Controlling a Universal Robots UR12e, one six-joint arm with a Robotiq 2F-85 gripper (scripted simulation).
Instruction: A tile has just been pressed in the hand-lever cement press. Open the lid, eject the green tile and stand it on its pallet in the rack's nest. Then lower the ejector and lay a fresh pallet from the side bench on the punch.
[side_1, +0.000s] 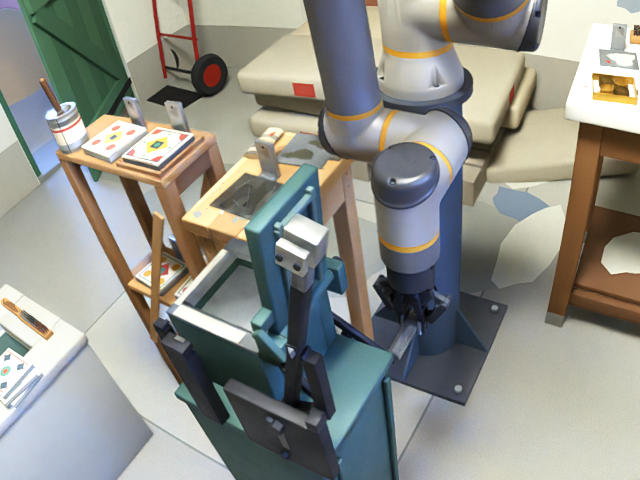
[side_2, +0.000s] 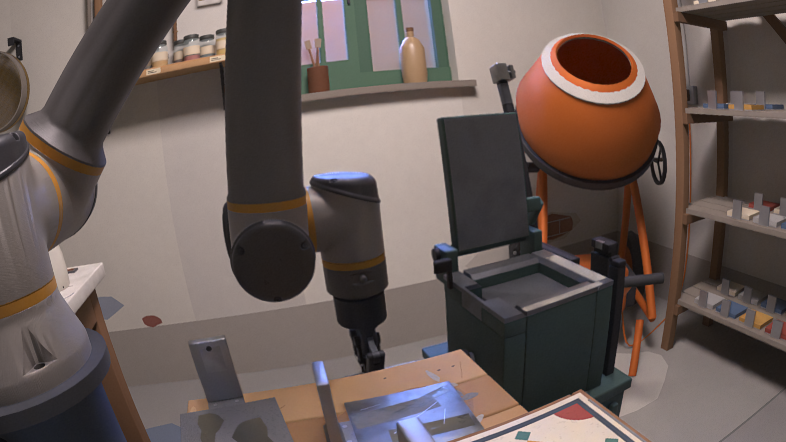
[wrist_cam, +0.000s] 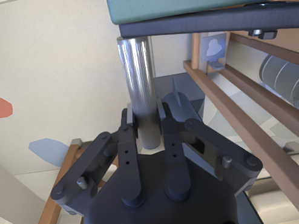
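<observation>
The green cement press (side_1: 289, 372) (side_2: 527, 324) stands with its lid (side_1: 282, 248) (side_2: 483, 184) swung up and open, and the mould cavity (side_2: 522, 286) shows a flat grey surface low inside. The green tile is visible on the wooden rack. A steel ejector lever handle (side_1: 402, 338) (wrist_cam: 142, 100) sticks out of the press side near the floor, beside the robot's base. A fresh metal pallet (side_1: 248, 194) (side_2: 409, 412) lies on the wooden side bench. My gripper (side_1: 411, 316) (side_2: 369, 354) (wrist_cam: 146, 128) is low beside the press and is closed around the lever handle.
The wooden rack (side_1: 139, 150) with patterned tiles (side_1: 157, 145) stands beyond the bench. An orange mixer (side_2: 588, 107) and shelves (side_2: 731, 220) are behind the press. The robot's base plate (side_1: 450, 351) lies under the gripper, and a table (side_1: 599, 155) stands to the right.
</observation>
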